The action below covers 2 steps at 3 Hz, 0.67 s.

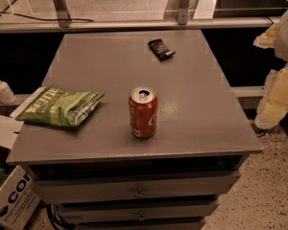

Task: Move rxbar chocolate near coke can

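Note:
The rxbar chocolate (161, 49) is a small flat black wrapper lying at the far side of the grey table top (197, 109), right of centre. The coke can (143, 111) is red with a silver opened top and stands upright near the front middle of the table, well apart from the bar. My gripper (277, 75) shows as pale cream shapes at the right edge of the camera view, beyond the table's right side. It is off the table top and touches neither the bar nor the can.
A green chip bag (61, 106) lies on the table's front left. Drawers (139, 188) sit under the top. A pump bottle (1, 88) and cardboard boxes (12, 195) are to the left. A rail (134, 25) runs behind the table.

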Each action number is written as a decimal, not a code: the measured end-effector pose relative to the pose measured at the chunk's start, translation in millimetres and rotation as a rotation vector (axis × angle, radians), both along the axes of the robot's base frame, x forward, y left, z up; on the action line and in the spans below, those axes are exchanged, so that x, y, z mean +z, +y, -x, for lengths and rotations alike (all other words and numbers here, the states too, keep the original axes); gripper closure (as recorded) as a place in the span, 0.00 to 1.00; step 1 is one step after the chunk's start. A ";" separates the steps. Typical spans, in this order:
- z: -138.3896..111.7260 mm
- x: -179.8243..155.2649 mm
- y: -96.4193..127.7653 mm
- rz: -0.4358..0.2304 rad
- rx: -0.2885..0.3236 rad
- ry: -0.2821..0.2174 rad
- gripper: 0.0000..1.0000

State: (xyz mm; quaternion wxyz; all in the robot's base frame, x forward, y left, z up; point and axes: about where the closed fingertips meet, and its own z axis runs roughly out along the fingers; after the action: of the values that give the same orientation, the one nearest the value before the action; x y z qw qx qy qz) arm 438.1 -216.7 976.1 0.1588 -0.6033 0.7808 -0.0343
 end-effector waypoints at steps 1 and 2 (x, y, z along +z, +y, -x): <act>-2.2 1.2 -0.8 -0.007 -0.007 -0.017 0.00; -15.1 -8.4 -3.8 -0.059 -0.018 -0.057 0.00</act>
State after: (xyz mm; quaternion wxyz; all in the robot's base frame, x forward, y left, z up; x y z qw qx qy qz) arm 453.2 -220.5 967.7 0.1983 -0.5902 0.7819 -0.0298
